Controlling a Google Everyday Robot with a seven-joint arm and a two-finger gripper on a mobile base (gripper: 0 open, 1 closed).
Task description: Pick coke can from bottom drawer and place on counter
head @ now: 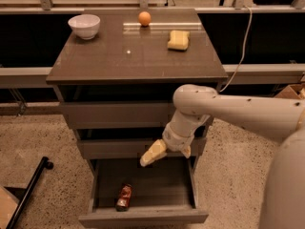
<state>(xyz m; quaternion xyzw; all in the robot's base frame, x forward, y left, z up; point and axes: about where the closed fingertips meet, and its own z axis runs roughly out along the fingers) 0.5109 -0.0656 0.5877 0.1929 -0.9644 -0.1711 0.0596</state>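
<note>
**Item 1, coke can** [124,197]: red, with a pale end. You find it on the floor of the bottom drawer, toward the drawer's left front part. It sits below the pincer and to its left in the view, well apart from it, and nothing touches it.

**Item 2, bottom drawer** [143,218]: pulled out, its inside open to your view, directly beneath the pincer. The can is the only thing in it.

**Item 3, pincer** [164,157]: it hangs over the rear of the open drawer, in front of the middle drawer's panel. Its two cream fingers [153,153] stand apart and hold nothing. One points down and to the left, and the other is half hidden behind the wrist.

**Item 4, arm** [228,111]: white, it comes in from the right of the view and bends at a rounded joint above the pincer.

**Item 5, middle drawer** [114,148] and **top drawer** [114,114]: both pushed in. The first is level with the pincer and the second is above it.

**Item 6, bench** [133,63]: the glossy grey-brown top, well above the pincer.

**Item 7, on the bench:**
- A white bowl [84,25] at the far left corner.
- An orange [145,18] at the far edge, about mid-width.
- A yellow sponge [178,39] at far right, nearly straight above the pincer.

**Item 8, surroundings:**
- A black pole [28,192] lies on the speckled floor, far to the pincer's left.
- A white cable [243,46] hangs to the upper right.
</note>
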